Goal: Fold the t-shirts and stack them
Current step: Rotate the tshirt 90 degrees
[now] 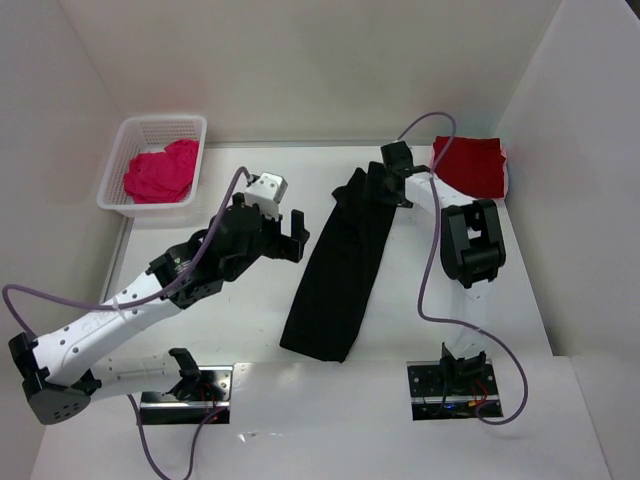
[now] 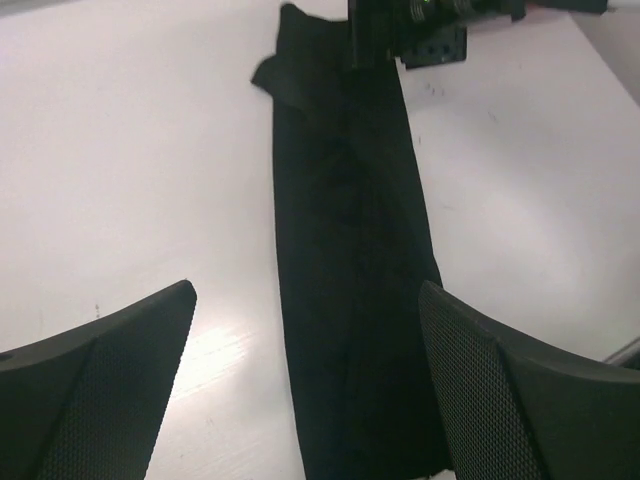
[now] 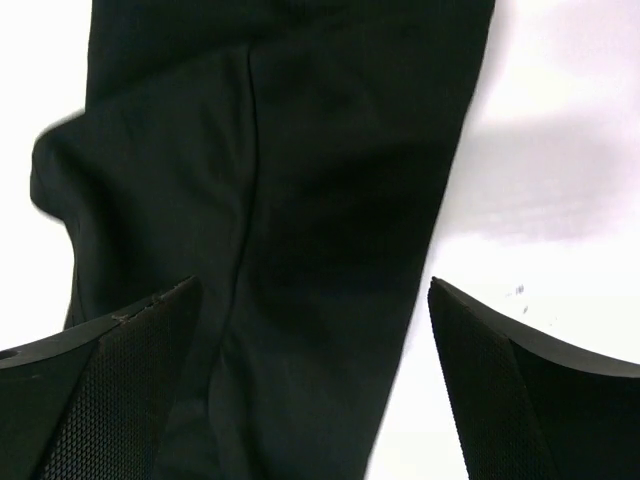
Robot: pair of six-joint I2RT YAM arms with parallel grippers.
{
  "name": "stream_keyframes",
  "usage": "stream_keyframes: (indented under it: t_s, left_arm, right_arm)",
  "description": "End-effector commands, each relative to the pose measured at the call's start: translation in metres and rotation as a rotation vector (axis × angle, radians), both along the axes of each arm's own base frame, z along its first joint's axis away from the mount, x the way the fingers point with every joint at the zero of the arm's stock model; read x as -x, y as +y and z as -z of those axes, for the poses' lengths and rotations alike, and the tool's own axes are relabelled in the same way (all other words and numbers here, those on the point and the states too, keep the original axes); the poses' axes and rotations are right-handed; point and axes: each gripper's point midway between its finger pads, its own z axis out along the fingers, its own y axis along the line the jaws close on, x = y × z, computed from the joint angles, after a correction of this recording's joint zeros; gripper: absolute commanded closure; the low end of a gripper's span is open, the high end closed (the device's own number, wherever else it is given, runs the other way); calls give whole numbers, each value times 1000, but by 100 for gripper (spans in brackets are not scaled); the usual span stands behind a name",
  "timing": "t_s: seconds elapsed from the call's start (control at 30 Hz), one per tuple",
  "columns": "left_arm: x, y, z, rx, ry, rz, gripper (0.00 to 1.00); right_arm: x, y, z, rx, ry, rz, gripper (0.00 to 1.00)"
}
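Black t-shirt (image 1: 340,270) lies mid-table as a long narrow strip, flat, running from far right-of-centre down to near centre, its sides already folded in. Dark red t-shirt (image 1: 470,165) sits folded in the far right corner. Pink t-shirt (image 1: 160,172) is bunched, unfolded, in the white basket (image 1: 165,123) at far left. Right gripper (image 1: 392,188) hangs over the strip's far end, jaws wide and empty, with cloth showing beneath and between the fingers. Left gripper (image 1: 285,235) hovers just left of the strip near its middle, jaws also wide and empty. Step in hand, as I read it: halve the strip end over end. Take both corners of one end, one gripper each, and pinch all the layers, not the top one alone. The far end bulges out on its left edge, so catch that lump in the grip or the fold will likely come out crooked. Lift low, carry the end straight along the strip, lay it edge on edge, then let go. Thin cloth will probably slide on the smooth table (image 1: 230,320), so drag little.
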Motion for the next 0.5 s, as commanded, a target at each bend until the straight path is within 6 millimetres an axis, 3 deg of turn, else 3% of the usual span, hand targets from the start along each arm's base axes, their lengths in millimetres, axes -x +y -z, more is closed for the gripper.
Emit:
stream_keyframes:
  t_s: [0.0,0.2,0.27,0.47]
  left_arm:
    - [-7,9,-12,26,-41,-76,0]
    - [-8,17,-9,9,-44,-104,0]
    - [-9,19,-5,-14,-48,-112,0]
    - [-11,27,-9,-33,-72,-135,0]
  right_arm:
    - [-24,10,-15,22,-58,10,1]
    - [-41,16,1,79,-33,26,1]
    - [-36,22,22,130,19,20,1]
    - [-35,40,47,222,71,-6,1]
